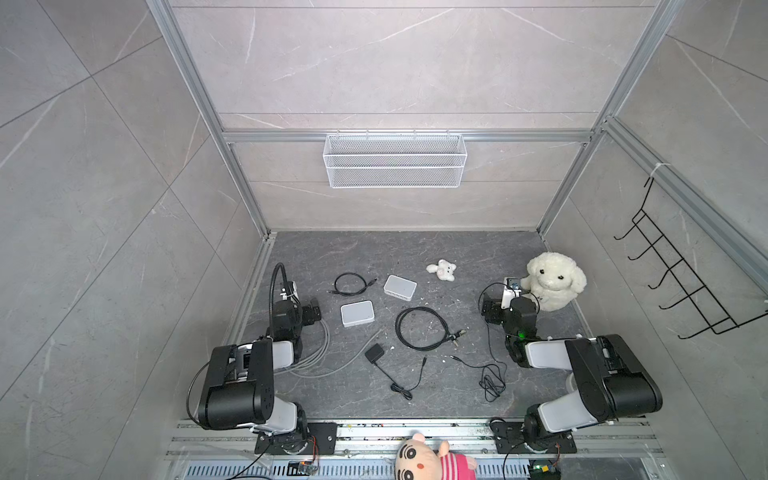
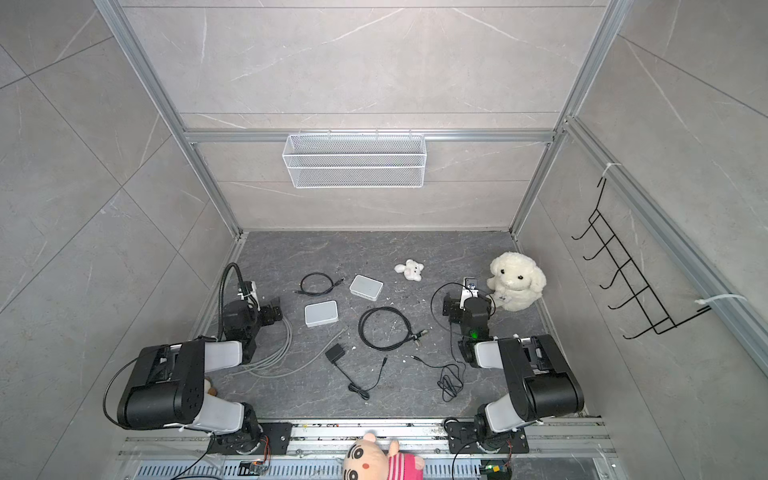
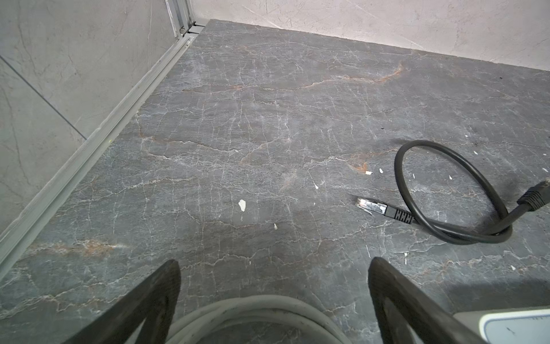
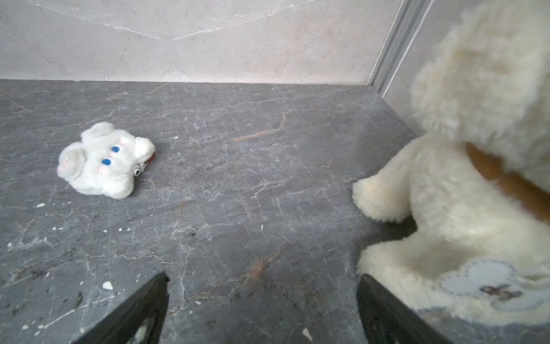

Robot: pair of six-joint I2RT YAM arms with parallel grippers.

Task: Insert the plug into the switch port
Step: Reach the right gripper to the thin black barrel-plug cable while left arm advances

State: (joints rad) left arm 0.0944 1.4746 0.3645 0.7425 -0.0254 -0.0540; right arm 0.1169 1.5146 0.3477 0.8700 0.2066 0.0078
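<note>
Two white switches lie on the dark floor in both top views, one (image 1: 357, 313) just right of my left gripper (image 1: 313, 313) and one (image 1: 400, 287) farther back. A short black network cable (image 1: 351, 284) is looped behind the nearer switch. Its clear plug (image 3: 372, 206) lies on the floor ahead of my left gripper (image 3: 273, 263), which stands open and empty. A corner of the nearer switch (image 3: 518, 326) shows in the left wrist view. My right gripper (image 4: 263, 278) is open over bare floor beside the plush dog (image 4: 464, 208). No port is visible.
A larger black cable coil (image 1: 422, 328), a black power adapter (image 1: 374, 354) and a thin black lead (image 1: 490, 374) lie mid-floor. Grey cables (image 3: 253, 309) pass under my left gripper. A small white plush (image 4: 101, 160) lies near the back. A wire basket (image 1: 395, 160) hangs on the rear wall.
</note>
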